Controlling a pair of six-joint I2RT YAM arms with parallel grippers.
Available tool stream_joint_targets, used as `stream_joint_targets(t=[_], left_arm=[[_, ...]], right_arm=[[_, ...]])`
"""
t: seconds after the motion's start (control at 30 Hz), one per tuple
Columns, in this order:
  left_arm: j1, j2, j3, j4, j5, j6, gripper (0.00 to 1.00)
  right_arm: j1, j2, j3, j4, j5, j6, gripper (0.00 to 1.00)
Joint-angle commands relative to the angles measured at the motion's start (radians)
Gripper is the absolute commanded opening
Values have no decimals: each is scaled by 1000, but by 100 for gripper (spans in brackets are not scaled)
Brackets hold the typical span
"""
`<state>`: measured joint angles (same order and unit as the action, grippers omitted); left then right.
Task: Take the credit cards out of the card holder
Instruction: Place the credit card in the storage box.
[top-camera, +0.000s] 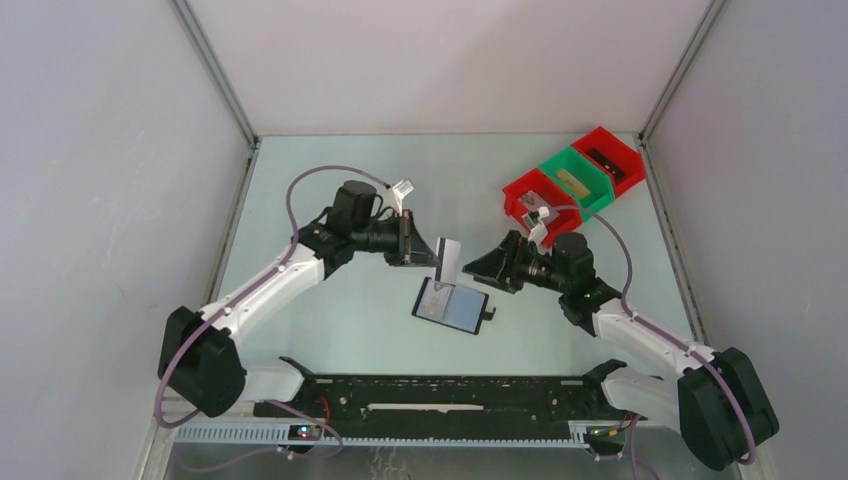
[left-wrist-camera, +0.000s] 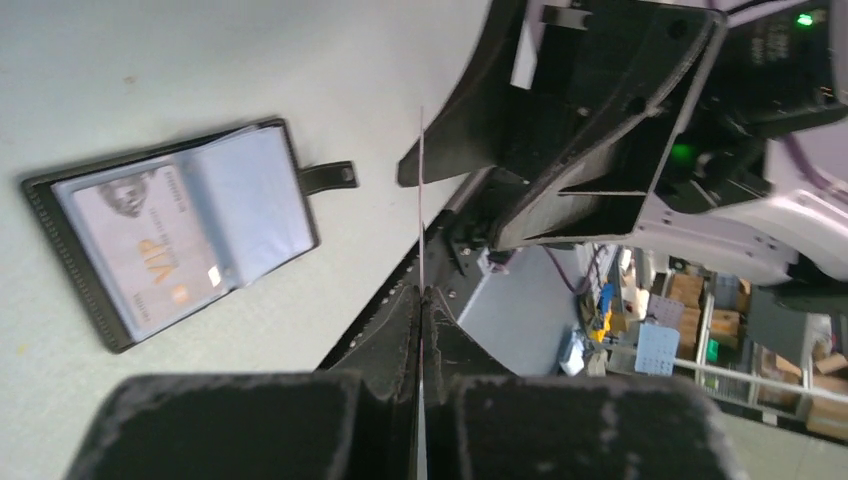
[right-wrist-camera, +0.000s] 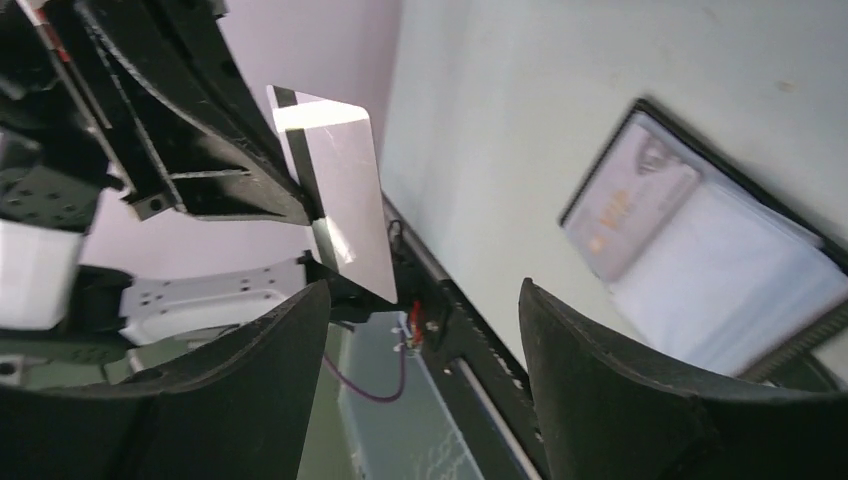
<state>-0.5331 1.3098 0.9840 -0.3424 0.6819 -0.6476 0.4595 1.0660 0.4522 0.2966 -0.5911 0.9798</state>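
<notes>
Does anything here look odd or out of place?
One pale card stands on edge, pinched in the left hand, beside the open wallet lying flat. The right hand is open next to the card. Nothing looks spilled or damaged.

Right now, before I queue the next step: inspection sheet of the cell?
Surface: pale tabletop, a few small specks.
Job's things: card holder lies open and flat between the arms, a VIP card in its sleeve; one credit card is out, held upright above it.
Clutter: red bin, green bin and second red bin in a row far right; contents too small to tell.
Grippers: left gripper shut on the credit card; right gripper open, holding nothing.
Cables: purple cable loops on the left arm and the right arm; no snag seen.
Surroundings: white enclosure walls, metal frame posts.
</notes>
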Motion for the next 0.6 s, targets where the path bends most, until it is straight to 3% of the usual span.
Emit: stream_joint_targets(t=[0.0,0.27,0.57], left_arm=[[8,-64,6,168,132,-83,0],[8,-75,-22,250,189,-136,0],[8,-71,-37,268,208,-147,0]], right_arm=[[-2,-1,19,244,-94,117,79],[-4,67,9,482,-132,268,72],[-4,82,14,560,-131,328,34]])
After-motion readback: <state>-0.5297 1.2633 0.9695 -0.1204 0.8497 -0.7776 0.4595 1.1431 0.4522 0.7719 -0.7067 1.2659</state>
